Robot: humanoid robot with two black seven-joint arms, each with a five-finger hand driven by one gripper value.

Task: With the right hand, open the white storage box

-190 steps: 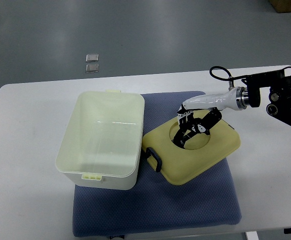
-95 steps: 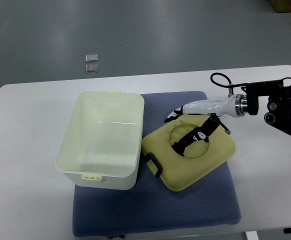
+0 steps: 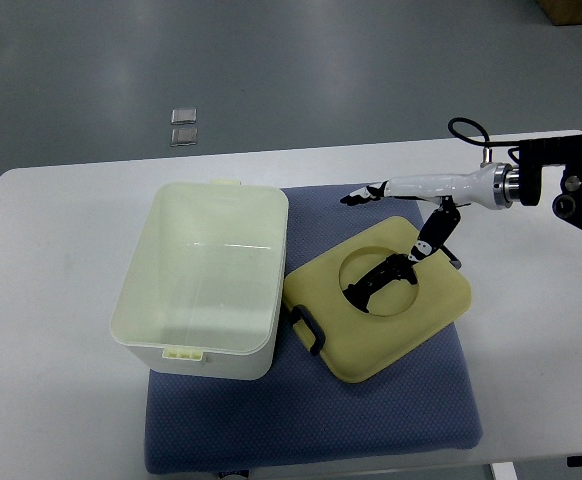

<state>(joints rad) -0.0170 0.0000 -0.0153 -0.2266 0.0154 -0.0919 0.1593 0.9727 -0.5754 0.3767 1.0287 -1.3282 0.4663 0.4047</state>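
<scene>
Box open, lid off beside it.
White storage box [image 3: 203, 280] ran lengthwise away from the robot; right robot hand [image 3: 411, 225] hovered spread above the lid [image 3: 381, 315].

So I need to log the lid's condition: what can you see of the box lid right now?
The lid is pale yellow, plastic-looking, squarish with rounded corners, with a round recess holding a black handle and a black latch on its left edge. It lies off the box, skewed, on the blue mat. The right hand is spread above it; contact is unclear.
</scene>
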